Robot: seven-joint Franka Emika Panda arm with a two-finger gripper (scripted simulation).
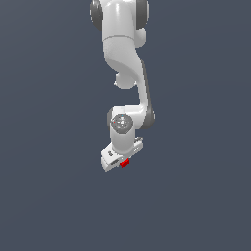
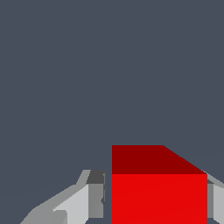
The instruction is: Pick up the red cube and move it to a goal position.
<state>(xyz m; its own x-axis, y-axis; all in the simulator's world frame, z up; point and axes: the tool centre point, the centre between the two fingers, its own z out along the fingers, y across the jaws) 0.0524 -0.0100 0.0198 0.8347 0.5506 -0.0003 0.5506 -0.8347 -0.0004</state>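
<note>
The red cube [image 2: 159, 192] sits between my gripper's [image 2: 156, 197] two fingertips in the wrist view. One grey finger [image 2: 96, 197] lies close against one side of it. The other finger [image 2: 215, 199] touches the opposite side at the picture's edge. In the exterior view the red cube [image 1: 124, 163] shows as a tiny red block at the tip of the white gripper [image 1: 121, 160], which hangs tilted under the arm. The gripper is shut on the cube.
The white arm [image 1: 128, 73] comes down from the top of the exterior view. Everything around it is a plain dark grey-blue ground [image 1: 49, 196] with no other objects or edges in view.
</note>
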